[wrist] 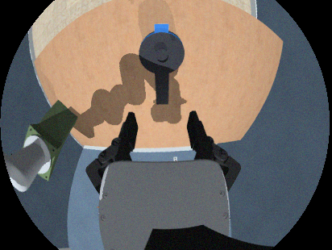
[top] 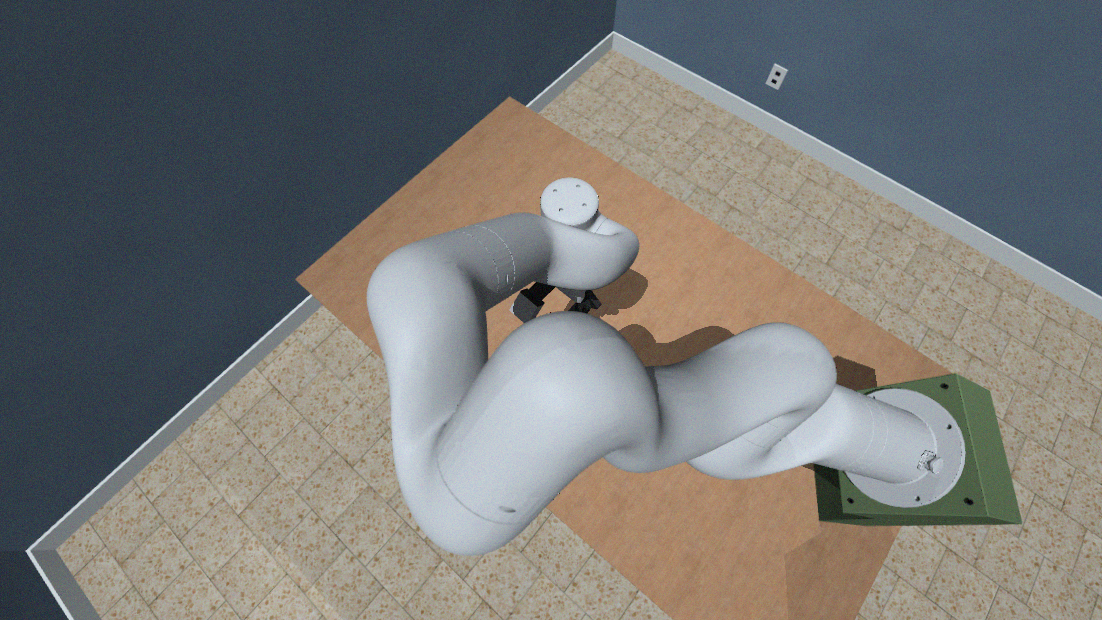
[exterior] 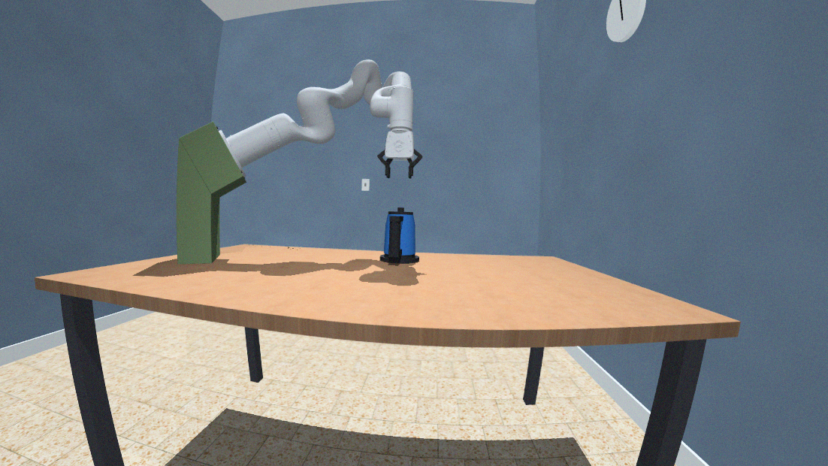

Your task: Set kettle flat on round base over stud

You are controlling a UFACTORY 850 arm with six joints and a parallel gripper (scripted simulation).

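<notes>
Gripper [top: 557, 305] [exterior: 399, 176] [wrist: 162, 118] points down above your upright kettle [exterior: 406, 234] [wrist: 171, 50], wide open, holding nothing; handle [exterior: 394, 238] [wrist: 162, 89] faces you.

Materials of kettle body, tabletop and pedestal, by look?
Kettle body: satin blue, painted metal or plastic, unclear which.
Tabletop: wood or wood laminate; faint grain, striped edge.
Pedestal: probably painted metal; flat, even green.

Moderate, even illumination; dark, crisp-edged shadows fall on the table [top: 693, 262] [exterior: 370, 301] [wrist: 226, 81] and floor [exterior: 347, 382]. Fine grain mottles the walls [top: 308, 115] [exterior: 463, 116]. The exterior view bows the table's near edge; the wrist view is circular, with black corners. Focus appears sharp.
</notes>
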